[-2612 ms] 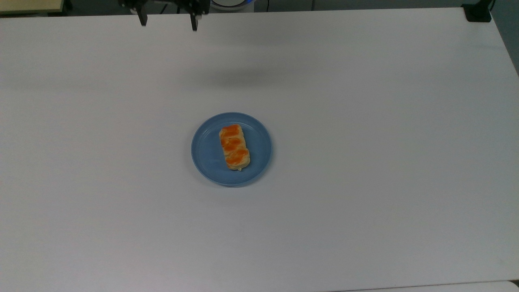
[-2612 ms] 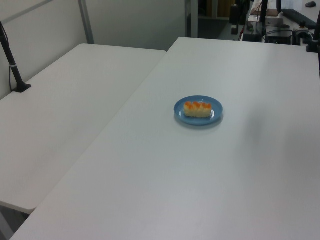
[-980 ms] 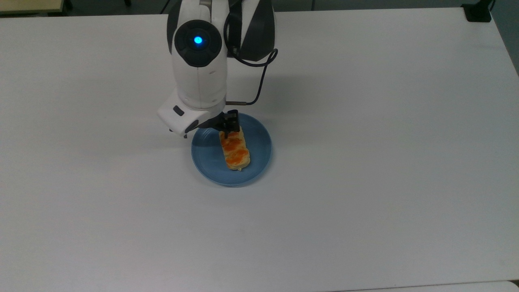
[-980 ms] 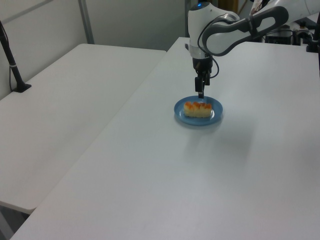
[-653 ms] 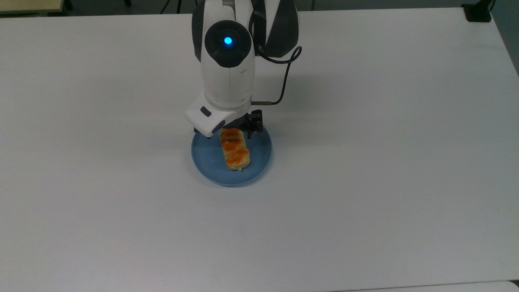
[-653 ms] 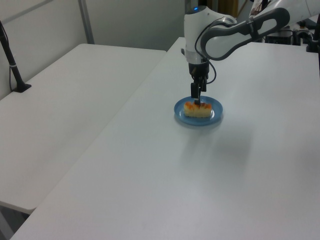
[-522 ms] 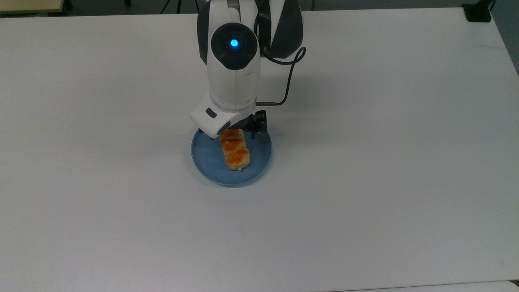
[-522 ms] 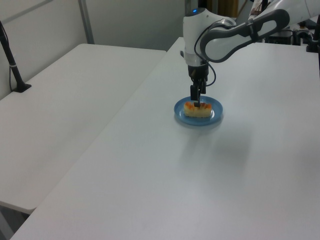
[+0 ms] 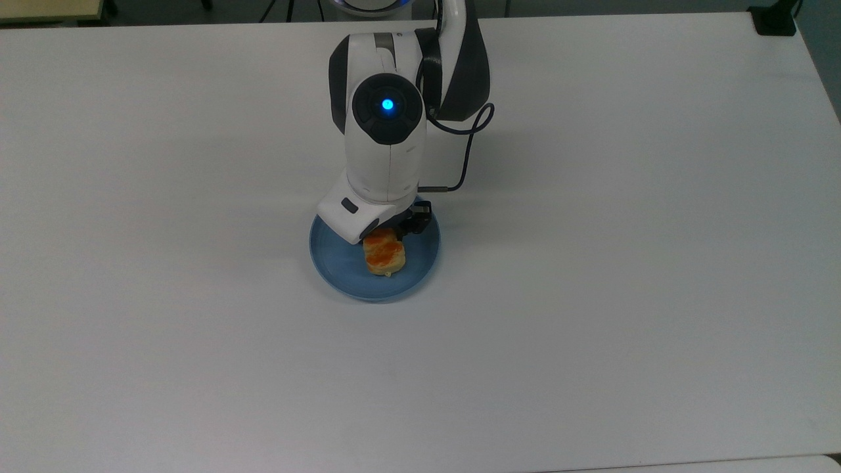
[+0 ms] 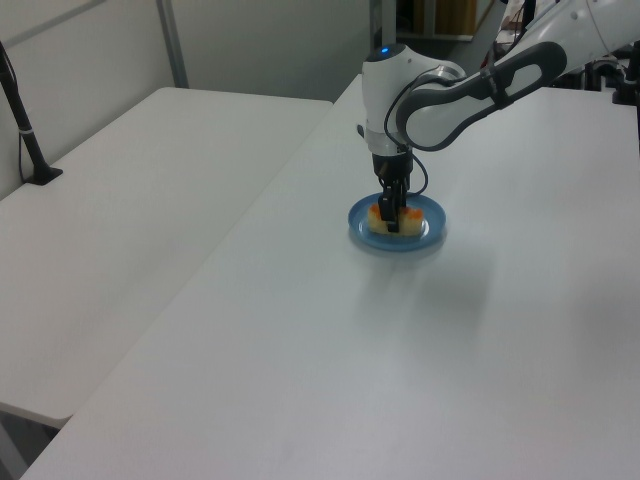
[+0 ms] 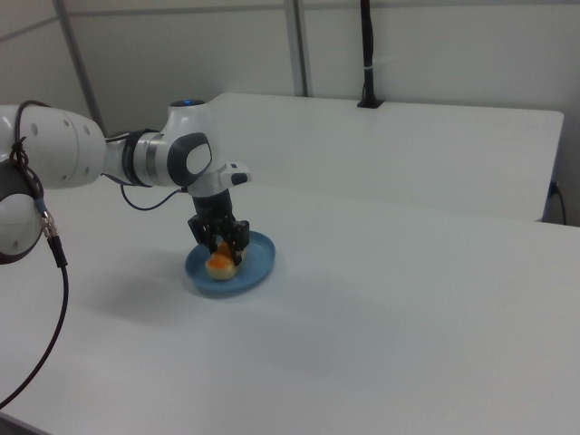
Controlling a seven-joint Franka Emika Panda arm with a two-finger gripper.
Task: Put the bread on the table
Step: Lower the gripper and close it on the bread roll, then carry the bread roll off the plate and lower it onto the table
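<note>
Item: bread [image 9: 385, 257], one small oblong roll with orange glaze. Location: lying on the blue plate [image 9: 336, 257], near the plate's middle, lengthwise up and down in the top view. The plate sits on the white counter [image 9: 624, 263], with bare surface on every side.

Item: hand [image 11: 223, 245], at the end of the white arm [image 9: 386, 157]. Position: lowered over the bread. In the right view you see one dark finger [image 11: 239, 240] on each long side of the roll, so the fingers stand spread around it, straddling its width. Whether the pads already touch the crust you cannot tell.

Step in hand, as judged: closing on the bread before lifting it off the plate.

Handling notes for you:
- Keep the fingertips just clear of the plate floor so they do not drag it.
- Close across the narrow width, at mid-length, so the roll hangs level.
- Squeeze gently; the roll looks soft and likely to dent.
- Lift straight up until the roll clears the plate rim, then carry it sideways.
- Set it down on bare counter well apart from the plate, low before opening.
</note>
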